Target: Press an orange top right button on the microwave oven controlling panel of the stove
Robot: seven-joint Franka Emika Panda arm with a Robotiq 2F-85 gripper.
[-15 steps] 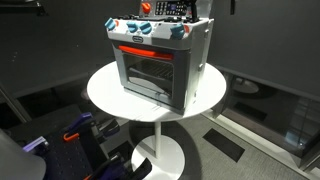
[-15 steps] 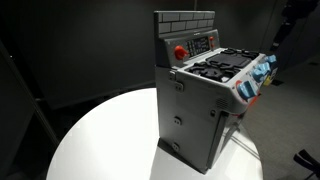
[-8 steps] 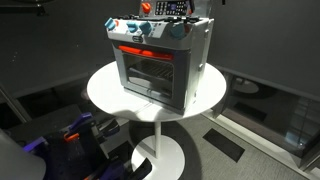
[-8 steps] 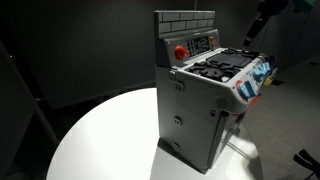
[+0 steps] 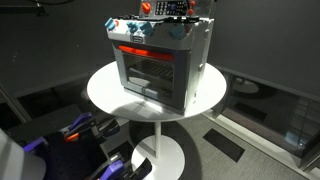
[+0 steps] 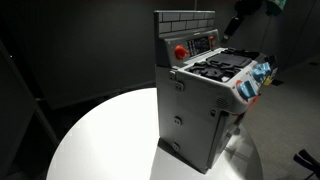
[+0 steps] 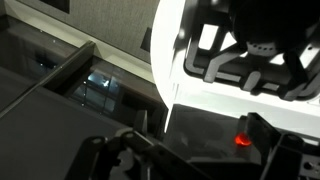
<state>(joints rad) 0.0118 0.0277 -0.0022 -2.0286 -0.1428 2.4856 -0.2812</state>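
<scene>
Leftward since the earlier frame, the gripper (image 6: 233, 25) now hangs above and just right of the microwave oven controlling panel (image 6: 203, 43), apart from it. I cannot tell how far it is open. This panel sits on the upright back of the stove (image 6: 205, 100), which stands on the white round bench (image 6: 90, 140).

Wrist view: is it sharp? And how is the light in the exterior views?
In the wrist view everything is soft, and the pale stove top is washed out. In both exterior views the room is dark; the white table is brightly lit.
</scene>
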